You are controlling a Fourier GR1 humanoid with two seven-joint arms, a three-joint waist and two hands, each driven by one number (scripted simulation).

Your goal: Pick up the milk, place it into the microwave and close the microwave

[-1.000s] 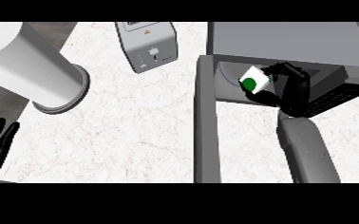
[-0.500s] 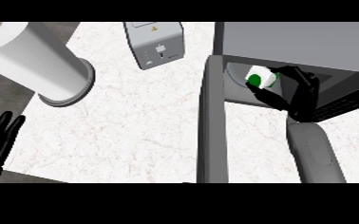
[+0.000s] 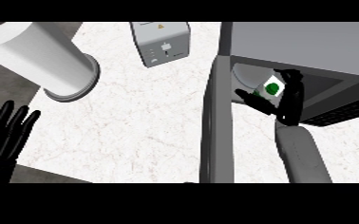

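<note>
Left hand (image 3: 14, 130) rests at the lower left edge, fingers spread and straight. Right hand (image 3: 284, 102) curls round the milk (image 3: 272, 88) inside the open microwave (image 3: 294, 47); its door (image 3: 214, 123) stands open

My right hand (image 3: 286, 105) curls round the milk (image 3: 273, 88), a white carton with a green cap, just inside the open microwave (image 3: 294, 42). The microwave's door (image 3: 214, 123) stands ajar, edge-on beside my forearm. My left hand (image 3: 13, 128) rests open at the lower left edge, fingers up. On the white surface (image 3: 133, 118) stand a toaster (image 3: 161, 42) and a pale cylinder (image 3: 45, 59).
</note>
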